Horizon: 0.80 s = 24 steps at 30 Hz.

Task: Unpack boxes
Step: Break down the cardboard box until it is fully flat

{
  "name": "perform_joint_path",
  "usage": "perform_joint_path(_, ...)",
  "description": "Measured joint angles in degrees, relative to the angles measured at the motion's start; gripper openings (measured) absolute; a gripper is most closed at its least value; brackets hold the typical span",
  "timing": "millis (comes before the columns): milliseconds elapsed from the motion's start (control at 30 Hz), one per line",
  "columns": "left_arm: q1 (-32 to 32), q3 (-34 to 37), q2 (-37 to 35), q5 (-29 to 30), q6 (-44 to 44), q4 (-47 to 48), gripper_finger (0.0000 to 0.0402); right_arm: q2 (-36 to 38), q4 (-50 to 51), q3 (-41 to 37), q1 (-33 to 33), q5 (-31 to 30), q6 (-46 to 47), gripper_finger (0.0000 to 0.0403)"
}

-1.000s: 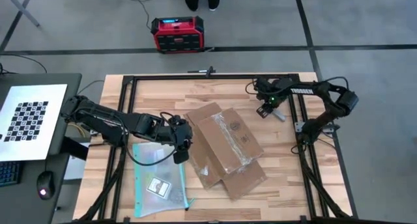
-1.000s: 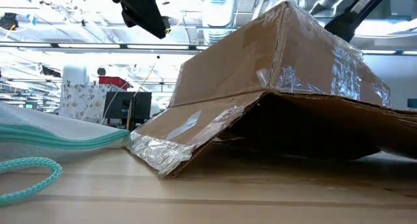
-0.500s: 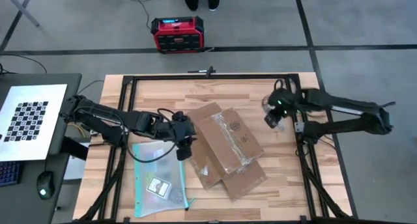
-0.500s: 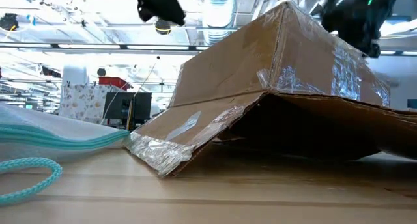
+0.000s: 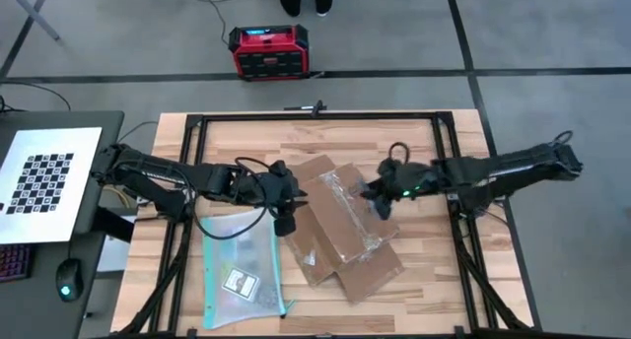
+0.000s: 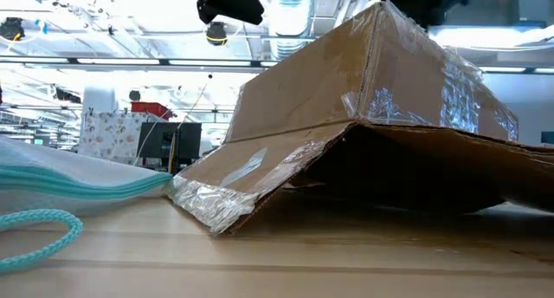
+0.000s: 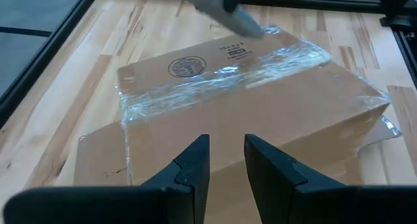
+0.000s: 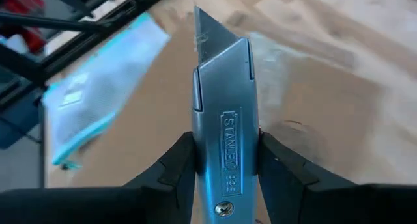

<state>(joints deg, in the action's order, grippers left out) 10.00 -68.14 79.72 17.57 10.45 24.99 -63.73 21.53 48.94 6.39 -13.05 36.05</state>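
The brown cardboard box (image 5: 340, 221), with shiny tape across its top and flaps spread at its base, rests on the wooden table's middle; it also fills the low view (image 6: 363, 116). My left gripper (image 5: 286, 219) hovers at the box's left edge, its fingers (image 7: 195, 168) narrowly open with nothing between them. My right gripper (image 5: 379, 202) hangs over the box's right part, shut on a grey utility knife (image 8: 221, 113). The left wrist view shows that knife blurred above the box's far side (image 7: 225, 6). My right gripper pinches the knife's metal handle (image 8: 225, 146) between its two fingers, one on each narrow edge, the labelled broad face toward the wrist camera. The knife lies along the fingers, and its blade (image 8: 207, 27) sticks out ahead. It slants down toward the box from the table's right, lifted clear.
A clear teal-edged pouch (image 5: 242, 270) with a teal cord (image 6: 35, 229) lies left of the box, under my left arm. A black frame (image 5: 315, 115) rims the table. A red and black case (image 5: 264, 51) stands on the floor beyond the far edge.
My right gripper has swung with the knife from the table's far right in over the box's right part, rising and tipping from steeply downward to a shallower slant. My left gripper has edged a little toward the box. The box has not moved.
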Motion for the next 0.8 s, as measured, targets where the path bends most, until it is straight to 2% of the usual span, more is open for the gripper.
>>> perform_joint_path(133,0.03,0.00,0.00,-0.19,0.17,0.10,0.0082,-8.61,-2.39,4.24,-0.15,3.99,1.42,0.0119)
perform_joint_path(333,0.02,0.00,0.00,-0.14,1.54,1.75,0.0082,-19.99,-3.24,10.01,-0.49,5.32,1.20,0.0119)
perform_joint_path(667,0.02,0.00,0.00,-0.03,2.85,3.90,0.0082,-33.99,-10.13,10.74,-1.88,4.91,-0.77,0.0119)
perform_joint_path(800,0.02,0.00,0.00,-0.03,2.85,4.31,0.0082,-35.46,-13.89,10.50,-0.99,3.87,-3.88,0.0189)
